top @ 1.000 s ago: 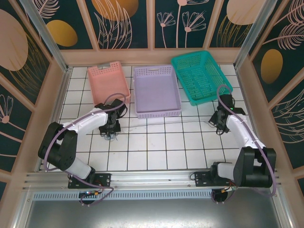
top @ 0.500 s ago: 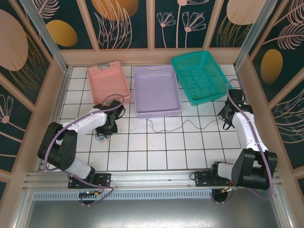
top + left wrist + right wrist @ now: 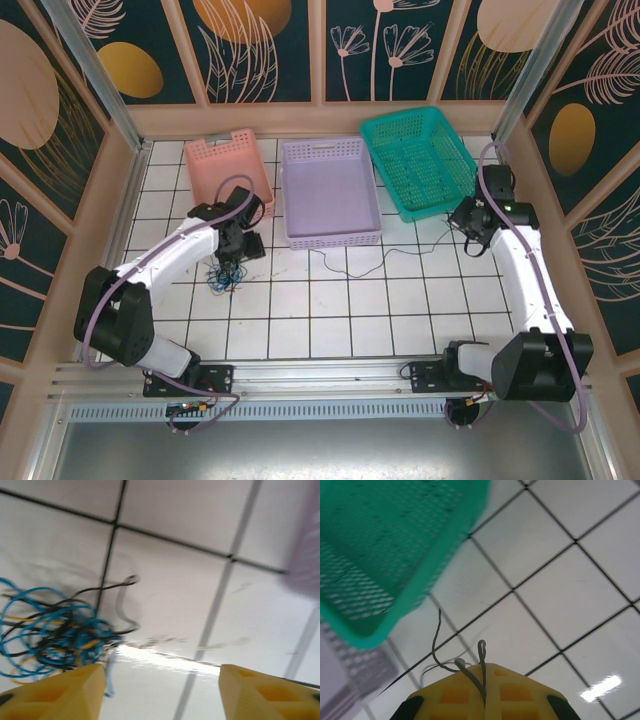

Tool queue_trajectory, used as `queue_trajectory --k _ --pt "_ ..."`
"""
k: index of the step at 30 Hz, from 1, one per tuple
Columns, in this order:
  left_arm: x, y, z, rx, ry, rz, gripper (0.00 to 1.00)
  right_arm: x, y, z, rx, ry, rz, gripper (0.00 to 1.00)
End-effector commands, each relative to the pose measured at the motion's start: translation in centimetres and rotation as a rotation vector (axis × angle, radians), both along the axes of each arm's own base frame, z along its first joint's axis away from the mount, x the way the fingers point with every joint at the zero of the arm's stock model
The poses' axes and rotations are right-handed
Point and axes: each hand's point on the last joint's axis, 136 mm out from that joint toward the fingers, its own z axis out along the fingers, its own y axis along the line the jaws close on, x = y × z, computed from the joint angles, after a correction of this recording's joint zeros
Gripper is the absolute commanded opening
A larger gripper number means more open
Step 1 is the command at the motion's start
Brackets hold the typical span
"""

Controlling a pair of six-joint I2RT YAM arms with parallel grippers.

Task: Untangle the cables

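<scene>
Tiled table: L gripper spread, R gripper clamps cable.

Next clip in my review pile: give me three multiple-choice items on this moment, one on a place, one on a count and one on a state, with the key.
1. Where does the tangled clump lie?
A. inside a basket
B. on the tiles beside the left end effector
C. draped over the right arm

2. How many baskets stand at the far side of the table?
A. one
B. two
C. three

3. The right end effector is
A. shut on a thin grey cable
B. open and empty
C. shut on a basket rim

Key:
1 B, the blue and black clump rests on the tiles next to the open left end effector.
2 C, the pink basket, lilac basket and green basket stand in a row.
3 A, the cable is pinched where it closes.
</scene>
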Motion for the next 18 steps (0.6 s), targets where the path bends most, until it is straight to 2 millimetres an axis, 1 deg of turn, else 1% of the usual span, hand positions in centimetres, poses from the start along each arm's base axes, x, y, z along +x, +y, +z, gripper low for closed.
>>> queue_trajectory --k 1,2,4,7,9,12,14,15,18 --pt "1.6 -2.5 3.4 -0.148 -0.061 0.015 0.64 -0.1 3.5 4.0 0.050 -0.130 0.154 0.00" --pt "2.0 -2.9 4.1 -0.169 -0.076 0.009 0.64 0.2 4.4 4.9 0.064 -0.172 0.195 0.00" --pt "2.8 -3.6 5.6 -0.201 -0.108 -0.002 0.64 0.5 5.5 7.0 0.073 -0.252 0.247 0.00" --pt "4.3 -5.0 8.4 -0.260 -0.178 -0.031 0.64 1.0 6.5 10.5 0.072 -0.373 0.315 0.00" --pt "5.3 -6.1 10.5 -0.319 -0.235 -0.055 0.63 1.3 7.3 13.1 0.080 -0.463 0.367 0.00" --pt "6.4 -8.4 14.0 -0.447 -0.325 -0.108 0.60 1.8 8.5 17.4 0.094 -0.597 0.435 0.00" --pt "7.0 -9.5 16.1 -0.521 -0.375 -0.125 0.59 2.1 9.3 19.8 0.112 -0.662 0.479 0.00" --pt "7.2 -10.0 17.1 -0.554 -0.398 -0.136 0.58 2.2 9.7 20.7 0.123 -0.685 0.496 0.00" --pt "8.0 -12.0 21.2 -0.679 -0.479 -0.174 0.59 2.6 10.9 23.0 0.171 -0.735 0.549 0.00"
